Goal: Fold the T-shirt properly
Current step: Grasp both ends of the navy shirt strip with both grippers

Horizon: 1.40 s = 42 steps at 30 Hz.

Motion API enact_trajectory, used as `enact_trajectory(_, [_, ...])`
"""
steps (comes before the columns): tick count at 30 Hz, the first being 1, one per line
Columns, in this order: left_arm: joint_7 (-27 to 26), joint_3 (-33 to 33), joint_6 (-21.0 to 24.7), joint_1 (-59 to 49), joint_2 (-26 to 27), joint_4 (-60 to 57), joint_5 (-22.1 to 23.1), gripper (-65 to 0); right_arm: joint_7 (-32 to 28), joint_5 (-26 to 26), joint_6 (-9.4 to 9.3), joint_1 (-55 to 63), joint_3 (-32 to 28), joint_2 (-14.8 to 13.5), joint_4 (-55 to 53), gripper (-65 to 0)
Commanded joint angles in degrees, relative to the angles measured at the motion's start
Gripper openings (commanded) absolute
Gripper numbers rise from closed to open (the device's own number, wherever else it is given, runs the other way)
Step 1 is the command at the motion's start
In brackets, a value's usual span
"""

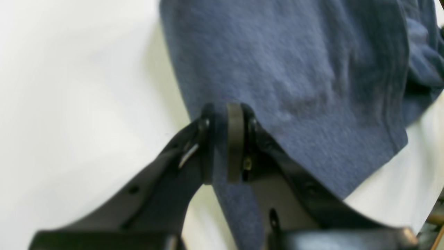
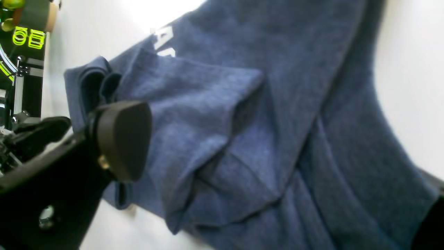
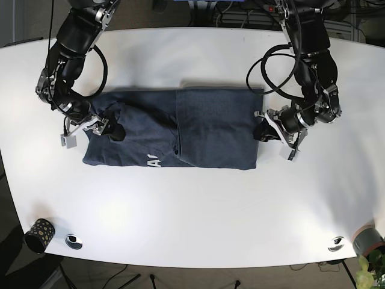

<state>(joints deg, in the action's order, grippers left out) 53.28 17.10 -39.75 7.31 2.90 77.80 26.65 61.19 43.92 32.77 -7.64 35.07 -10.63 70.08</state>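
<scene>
A dark blue T-shirt (image 3: 174,129) lies flat on the white table (image 3: 192,205), its right part folded over the middle and white lettering showing near its front edge. My left gripper (image 3: 262,132) is at the shirt's right edge. In the left wrist view my left gripper (image 1: 225,139) is shut, with blue T-shirt (image 1: 277,69) cloth lying flat beneath its pads. My right gripper (image 3: 113,129) rests over the bunched left sleeve. In the right wrist view my right gripper (image 2: 81,121) has its fingers apart around the sleeve's folded edge on the T-shirt (image 2: 260,139).
A black patterned cup (image 3: 40,235) stands at the front left corner beside a small metal disc (image 3: 74,241). Another metal disc (image 3: 335,243) and a grey pot (image 3: 368,239) sit at the front right. Cables hang behind the table's far edge.
</scene>
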Motion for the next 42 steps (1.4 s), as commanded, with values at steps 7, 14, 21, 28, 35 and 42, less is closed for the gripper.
enact_trajectory(7, [-0.7,-3.8,-0.3,-1.0,0.2,4.4,1.6,-60.7,-1.7,0.3,-0.29,-2.3,-0.1,-1.1,0.7,-37.6])
enact_trajectory(14, [-0.7,-6.0,-0.3,-2.5,-1.2,8.6,1.4,-60.7,-1.8,0.3,-0.20,-2.3,-0.2,-1.3,1.0,-63.9])
enact_trajectory(21, [-2.0,-6.9,-0.3,0.4,-1.5,-1.0,1.3,-60.7,-1.8,0.4,0.24,-2.1,-0.4,-1.5,2.9,-65.0])
enact_trajectory(28, [-6.8,-6.9,-0.3,1.2,-1.2,-10.1,1.3,-60.7,-1.8,0.4,-0.12,0.4,-6.8,-1.5,13.6,-65.0])
enact_trajectory(35, [-6.8,-6.9,-0.3,1.0,-1.1,-11.3,1.2,-60.7,-1.8,0.4,0.32,3.3,-10.6,0.3,25.2,-65.0])
enact_trajectory(42, [-6.8,-11.6,-0.3,1.2,-1.4,-11.3,1.2,-60.7,-1.8,0.4,1.64,5.1,-17.2,0.9,33.7,-65.0])
